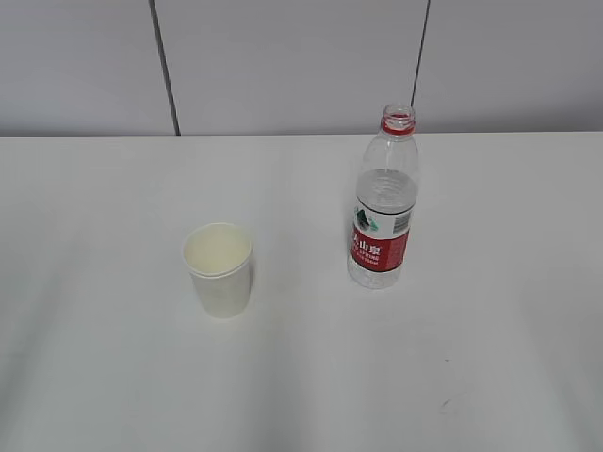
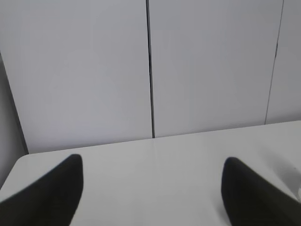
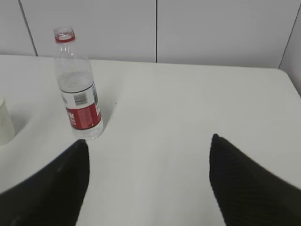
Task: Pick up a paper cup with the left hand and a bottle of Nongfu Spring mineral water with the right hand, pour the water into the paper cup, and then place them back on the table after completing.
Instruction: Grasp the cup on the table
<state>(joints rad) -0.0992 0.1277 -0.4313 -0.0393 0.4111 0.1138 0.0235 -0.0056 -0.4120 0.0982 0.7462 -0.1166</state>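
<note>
A white paper cup (image 1: 219, 268) stands upright and empty on the white table (image 1: 94, 377), left of centre. A clear uncapped water bottle (image 1: 384, 212) with a red and white label stands upright to its right, partly filled with clear water. Neither arm shows in the exterior view. My left gripper (image 2: 153, 162) is open and empty over bare table near the far left corner; cup and bottle are out of that view. My right gripper (image 3: 148, 143) is open and empty; the bottle (image 3: 79, 92) stands ahead to its left, and the cup's edge (image 3: 5, 122) shows at the far left.
A grey panelled wall (image 1: 301, 56) with dark seams runs behind the table's far edge. The table's right edge (image 3: 289, 80) shows in the right wrist view. A small dark speck (image 3: 116, 103) lies on the table right of the bottle.
</note>
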